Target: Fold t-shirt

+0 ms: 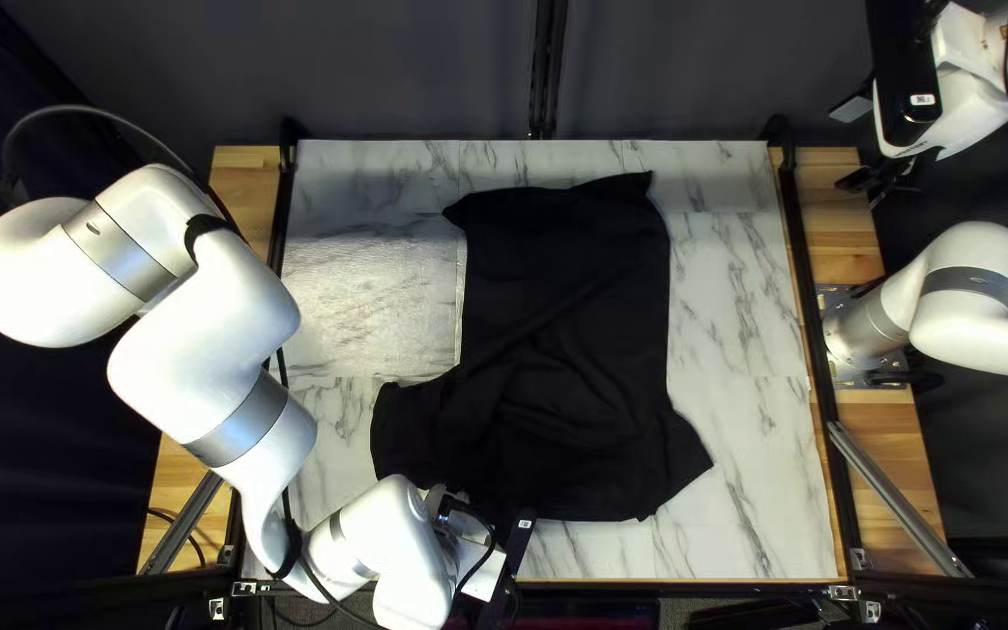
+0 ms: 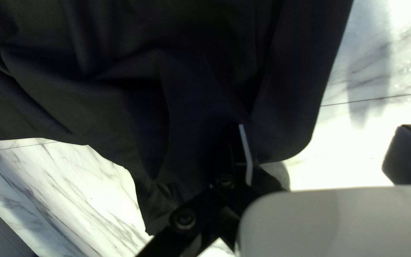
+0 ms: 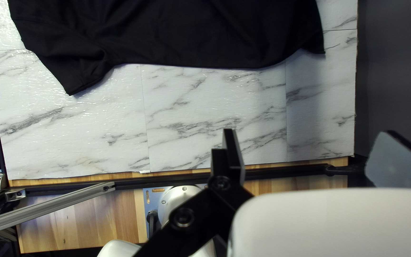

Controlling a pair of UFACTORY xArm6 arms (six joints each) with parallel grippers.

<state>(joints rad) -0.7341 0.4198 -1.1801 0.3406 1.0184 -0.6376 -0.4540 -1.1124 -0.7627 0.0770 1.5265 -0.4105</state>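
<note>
While your T-shirt [image 1: 562, 315] lies spread on the bench [image 1: 737, 303], both claws stand open

Where you look down from above, the black shirt covers the middle of the bench, reaching from just short of its far edge to near its near edge. Its near half is rumpled with creases; one flap [image 1: 403, 426] sticks out toward the near left corner, and another [image 1: 681, 461] points toward the right edge, with marble-patterned surface beyond it.

You have your left claw [image 1: 441, 503] low over the near left part of the shirt, largely hidden under its own arm from above. Its fingers are wide apart with nothing gripped: one is over the dark cloth, the other out beside the shirt, above the pale surface. You cannot tell whether the first one touches the fabric.

Your right claw [image 1: 847, 145] is raised by the middle of the bench's right edge, well apart from the shirt. Its fingers are also spread wide, and it holds nothing.
</note>
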